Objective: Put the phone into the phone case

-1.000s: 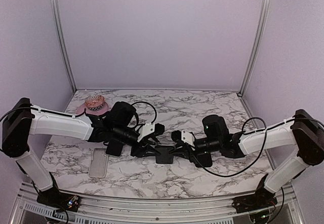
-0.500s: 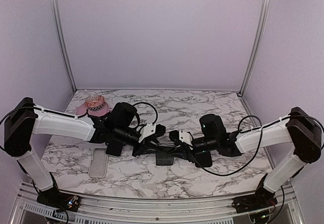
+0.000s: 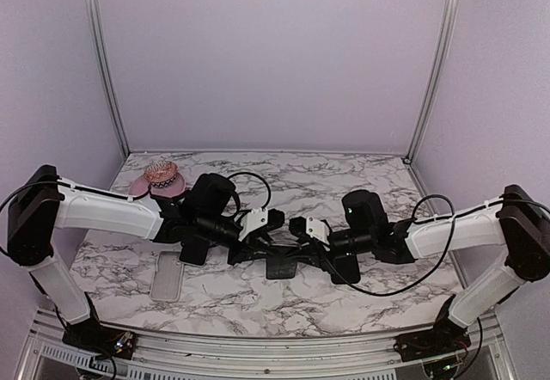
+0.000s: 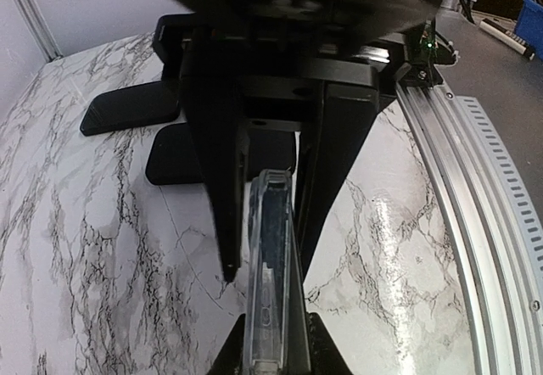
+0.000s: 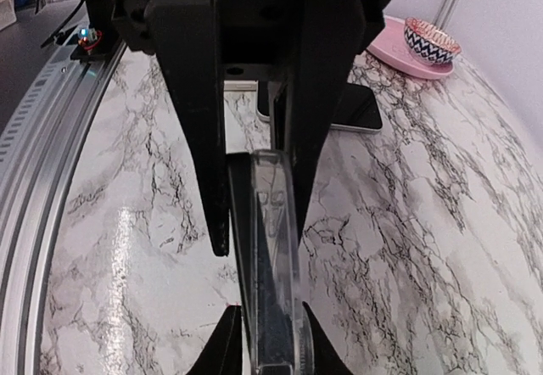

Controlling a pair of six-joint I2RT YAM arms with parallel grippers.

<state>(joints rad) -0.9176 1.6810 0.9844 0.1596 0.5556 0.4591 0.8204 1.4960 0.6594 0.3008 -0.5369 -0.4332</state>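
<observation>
A clear phone case (image 4: 270, 248) with a dark phone (image 4: 278, 222) in it stands edge-on above the middle of the table. In the top view it is a dark slab (image 3: 279, 266). My left gripper (image 3: 265, 249) is shut on its left end, and my right gripper (image 3: 299, 253) is shut on its right end. In the left wrist view my left gripper (image 4: 276, 345) clamps the case edge, with the right gripper's fingers (image 4: 222, 222) opposite. In the right wrist view my right gripper (image 5: 273, 345) clamps the case (image 5: 276, 248), and the phone's black edge (image 5: 246, 248) shows partly out of it.
A second clear case (image 3: 166, 275) lies at the front left, with a black phone (image 3: 193, 251) beside it. Another black slab (image 3: 348, 268) lies under the right arm. A pink dish with a patterned bowl (image 3: 161, 178) stands at the back left.
My left gripper has closed on the case. The right wrist has shifted slightly left and back, and the held phone and case stay about where they were.
</observation>
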